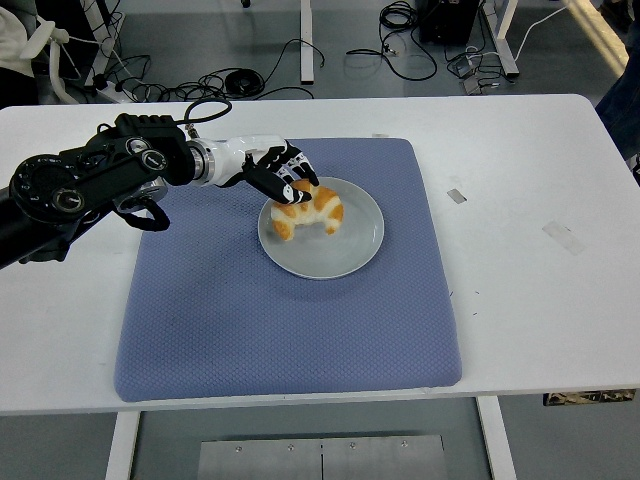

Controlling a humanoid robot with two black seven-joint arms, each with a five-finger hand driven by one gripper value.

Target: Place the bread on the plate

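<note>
A golden croissant-shaped bread [310, 214] sits over the left part of a pale grey round plate [345, 245], which rests on a blue mat [280, 310]. My left hand [287, 180] reaches in from the left and its black and white fingers [297, 168] curl over the top of the bread, still holding it. Whether the bread touches the plate I cannot tell. My right arm is out of the picture.
The blue mat covers the middle of the white table [530, 200]. Small bits of tape [456, 194] lie on the table to the right of the mat. Cables lie on the floor beyond the far edge.
</note>
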